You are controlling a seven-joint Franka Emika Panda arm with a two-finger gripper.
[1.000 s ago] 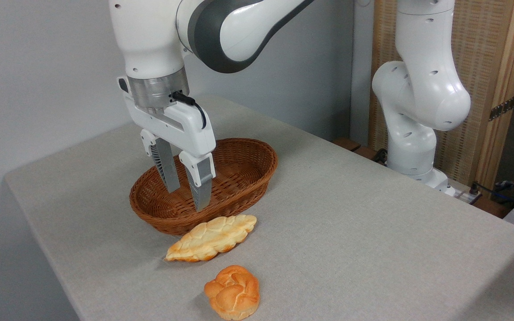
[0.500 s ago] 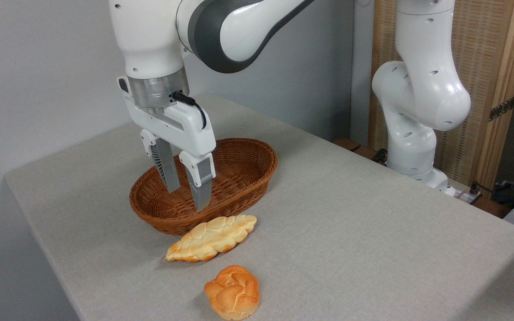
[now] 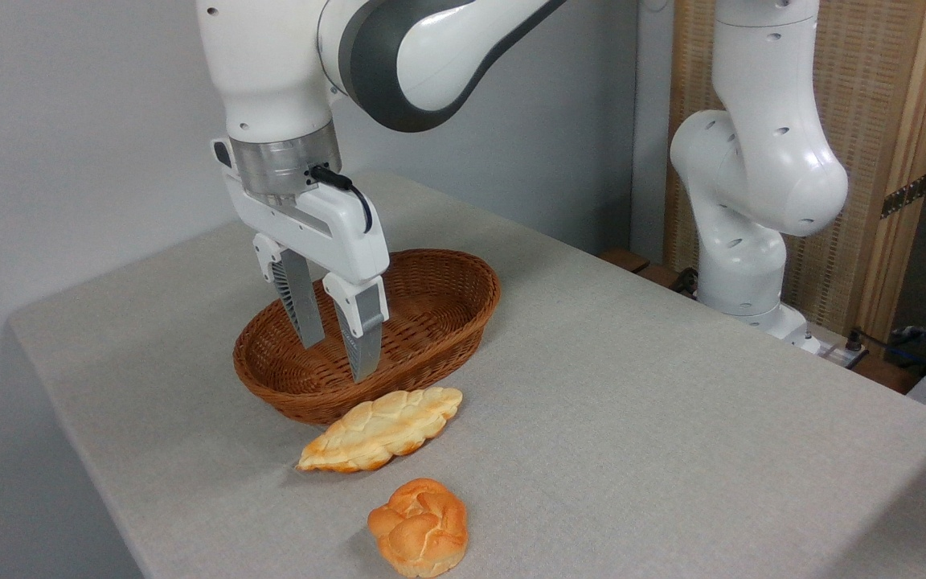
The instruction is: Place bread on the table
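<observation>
the arm reaches in from the upper right, its base column upright at the right side and the grey-banded elbow link crossing the top. the wrist points straight down, with a black cable plugged into the flange. the gripper [image 3: 336, 359] hangs vertically, its two grey fingers [image 3: 302, 310] parted with a clear gap between them, holding nothing. fingertips point downward.

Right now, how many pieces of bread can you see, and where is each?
2. The round bun lies on the table near its front edge. The long braided loaf lies just in front of the basket. The basket looks empty, though the gripper hides part of it.
</observation>
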